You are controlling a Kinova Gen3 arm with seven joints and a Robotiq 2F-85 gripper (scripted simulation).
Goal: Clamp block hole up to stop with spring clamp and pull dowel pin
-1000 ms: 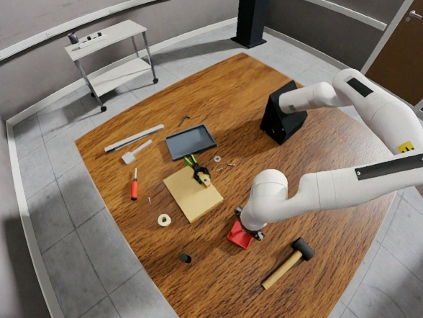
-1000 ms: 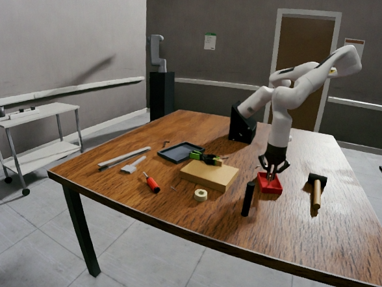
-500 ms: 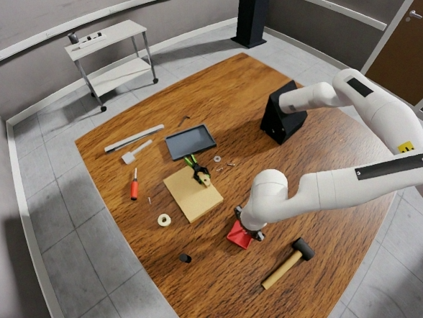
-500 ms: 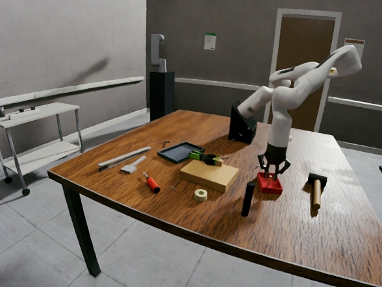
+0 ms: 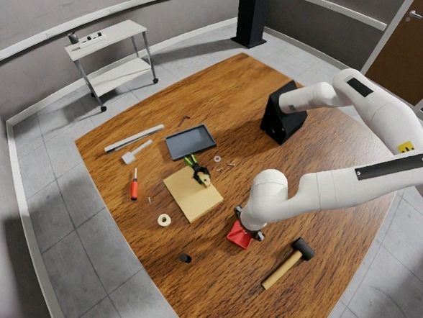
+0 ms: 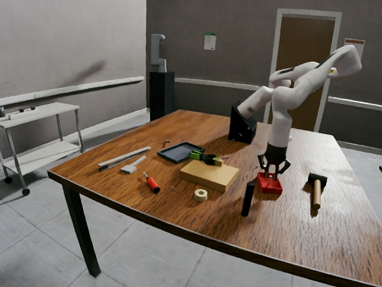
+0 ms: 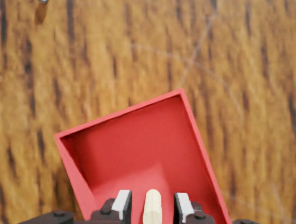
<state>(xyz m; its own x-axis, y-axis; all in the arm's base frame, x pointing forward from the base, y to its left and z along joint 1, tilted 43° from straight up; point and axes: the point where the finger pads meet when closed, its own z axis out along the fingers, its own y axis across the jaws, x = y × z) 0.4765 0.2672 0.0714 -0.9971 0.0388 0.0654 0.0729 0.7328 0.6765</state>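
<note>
In the top view, the board [image 5: 190, 198] [image 6: 208, 175] lies on the bench [image 5: 223, 90] [image 6: 182, 130], between its left corner and the arm. The green and black spring clamp [image 5: 198, 172] [image 6: 206, 158] grips the small wooden block [image 5: 207, 183] [image 6: 219, 162] at the board's edge, and a dark spot on the block's upper face looks like the hole, facing up with no pin standing in it. The pincer [image 5: 249, 224] [image 6: 271, 178] [image 7: 152, 208] is over the red tray [image 5: 232, 235] [image 6: 271, 189] [image 7: 120, 114], well in from the bench's lower left edge; its tips are hidden here. In the exterior view, the tips reach down into the tray, with the pale dowel pin [image 6: 269, 180] [image 7: 152, 209] between them, and the mallet [image 6: 317, 191] [image 5: 284, 267] lies nearer the bench's right edge. In the wrist view, the fingers stand partly spread, a gap on either side of the pin, so they pinch nothing. Clamping and pulling therefore look done, and the pin seems let go within the tray walls. Whether anything loose remains against the stop is too small to tell. What is left, I judge, is lifting straight up without knocking the pin.

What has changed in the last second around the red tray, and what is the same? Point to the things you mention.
The claw [image 5: 248, 224] [image 6: 271, 177] [image 7: 152, 208] opened its fingers and let go of the dowel pin [image 6: 270, 179] [image 7: 152, 211]. The red tray [image 5: 234, 240] [image 6: 271, 191] [image 7: 120, 114] and spring clamp [image 5: 197, 170] [image 6: 206, 158] stayed put.
</note>
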